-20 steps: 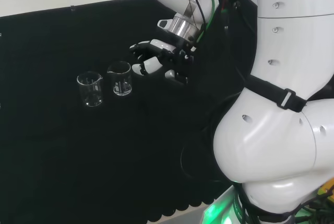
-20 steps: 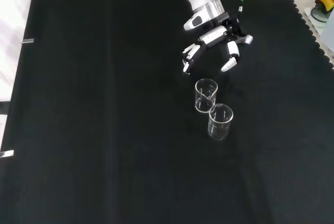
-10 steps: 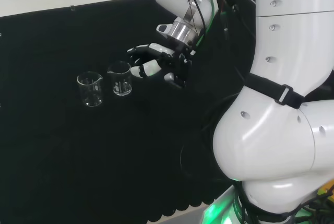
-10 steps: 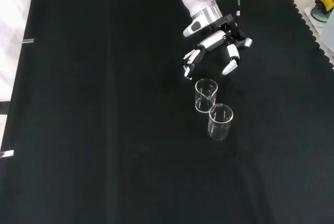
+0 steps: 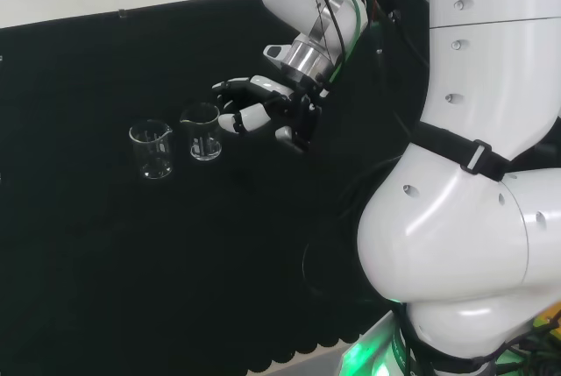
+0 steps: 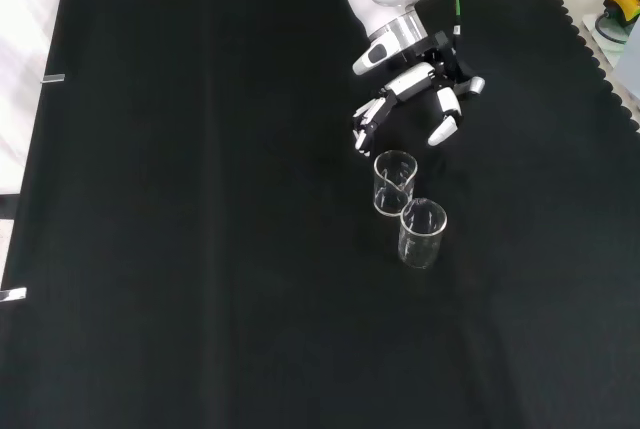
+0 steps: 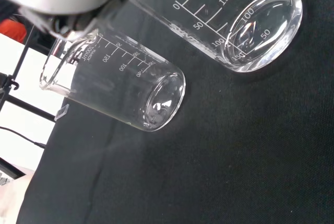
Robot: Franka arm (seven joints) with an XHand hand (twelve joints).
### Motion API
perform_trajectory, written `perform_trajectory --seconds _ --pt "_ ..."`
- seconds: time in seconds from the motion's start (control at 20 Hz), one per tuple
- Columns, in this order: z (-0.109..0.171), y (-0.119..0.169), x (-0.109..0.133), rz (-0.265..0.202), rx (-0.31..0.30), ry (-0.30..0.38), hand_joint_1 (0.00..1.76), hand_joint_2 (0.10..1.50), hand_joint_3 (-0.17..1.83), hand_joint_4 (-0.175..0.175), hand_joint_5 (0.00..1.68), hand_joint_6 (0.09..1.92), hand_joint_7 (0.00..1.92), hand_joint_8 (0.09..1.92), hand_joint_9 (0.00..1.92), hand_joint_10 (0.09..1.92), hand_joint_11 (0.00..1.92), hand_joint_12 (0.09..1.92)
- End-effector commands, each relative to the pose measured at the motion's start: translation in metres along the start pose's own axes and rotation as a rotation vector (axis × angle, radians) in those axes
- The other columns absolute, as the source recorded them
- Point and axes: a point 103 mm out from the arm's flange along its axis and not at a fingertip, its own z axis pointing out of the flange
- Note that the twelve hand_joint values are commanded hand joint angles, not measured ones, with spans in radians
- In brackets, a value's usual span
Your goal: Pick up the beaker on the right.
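Reaching for the right beaker

Hand [image 5: 263, 113] spread, holding nothing, at the beaker's [image 5: 202, 131] 3 o'clock in the head view; close around it without nudging the other beaker [image 5: 152, 149] at its 9 o'clock.

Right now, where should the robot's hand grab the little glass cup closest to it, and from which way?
Probably around the middle of its round wall. The nearer beaker stands upright and open-topped, with the other beaker close on its far side, so coming from the hand's own side looks best. The hand is already there, fingers spread toward it, not touching yet. Fingers and thumb could wrap opposite sides of the wall below the rim.
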Motion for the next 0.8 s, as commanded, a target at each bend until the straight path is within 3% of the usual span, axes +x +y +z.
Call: perform_trajectory --seconds 0.05,0.55,0.8 --pt "0.002 0.002 -0.002 -0.005 -0.007 0.006 0.89 0.34 1.16 -0.037 0.34 0.09 0.29 0.56 0.44 0.60 0.00 1.30" --pt "0.008 0.013 0.000 -0.043 0.037 -0.016 0.91 0.32 1.15 -0.033 0.33 0.09 0.29 0.55 0.43 0.60 0.00 1.29" --pt "0.010 0.016 -0.001 -0.053 0.054 0.018 0.93 0.31 1.15 -0.028 0.33 0.09 0.30 0.55 0.43 0.60 0.00 1.28"
